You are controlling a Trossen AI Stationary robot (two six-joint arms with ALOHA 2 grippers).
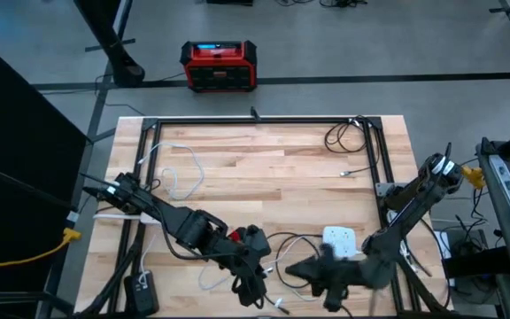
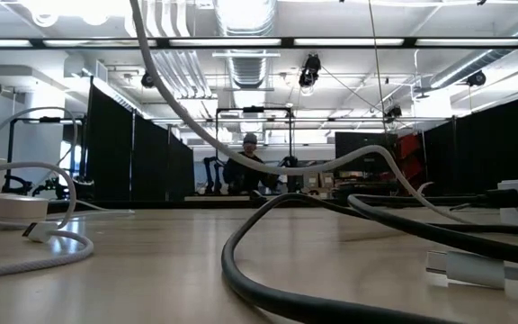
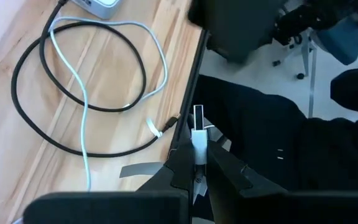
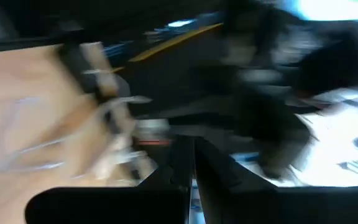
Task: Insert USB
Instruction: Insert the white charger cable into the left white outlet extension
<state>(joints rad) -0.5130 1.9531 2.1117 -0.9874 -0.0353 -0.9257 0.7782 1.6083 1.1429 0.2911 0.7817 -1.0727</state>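
Observation:
My left gripper (image 1: 253,282) hangs over the table's near edge, shut on a white USB plug (image 3: 199,134) whose metal tip points away from the fingers. A white hub (image 1: 340,237) lies on the wood near the front right, and its corner (image 3: 98,5) shows in the left wrist view. A black cable (image 3: 73,102) and a pale cable (image 3: 82,93) loop beside the hub. My right gripper (image 1: 301,269) hovers just right of the left one, shut with nothing between its fingers (image 4: 191,152); its wrist view is blurred. My left gripper pinches the plug's white body (image 3: 199,144) between its two fingers. The metal tip (image 3: 199,116) sticks out past the fingertips. The fingers slant downward, and the plug lies along them, lifted clear of the table.
Loose white cable (image 1: 180,173) lies at the table's left, and a dark cable coil (image 1: 343,135) sits at the far right. A black frame (image 1: 264,120) borders the tabletop. In the low view, cables (image 2: 268,270) sprawl across the wood, and a person (image 2: 250,166) sits far behind.

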